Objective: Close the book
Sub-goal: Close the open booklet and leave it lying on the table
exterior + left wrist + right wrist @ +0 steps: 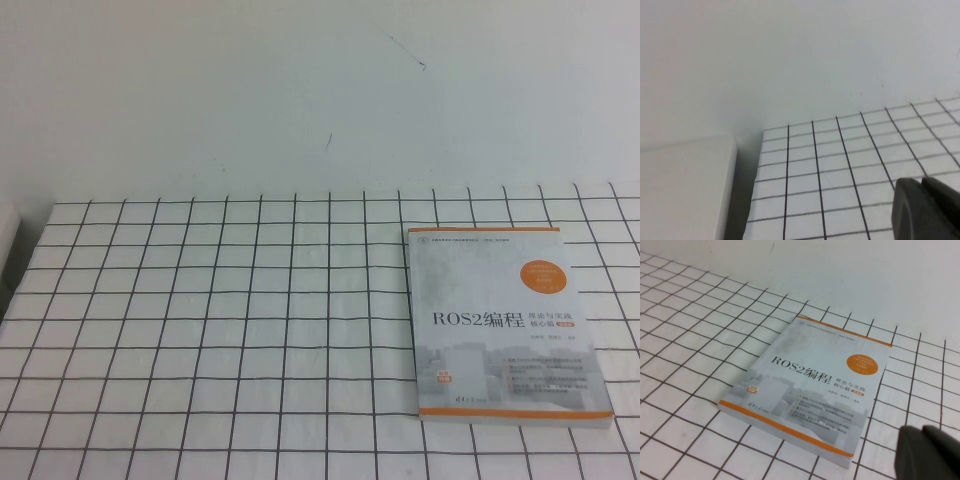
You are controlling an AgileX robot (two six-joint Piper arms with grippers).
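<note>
The left gripper (926,207), whether spread or pressed together cannot be told, hangs over the checked cloth (840,165) near a white block (685,185), while the right gripper (929,454), equally unclear, faces the book (815,390), which from high lies closed, cover up, on the cloth's right side.

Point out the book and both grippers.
Grey orange-trimmed closed book (505,325): high view, cover centre.
Left gripper (925,202): left wrist view, dark tip, over checked cloth (840,165).
Right gripper (926,450): right wrist view, dark tip, near book.
</note>
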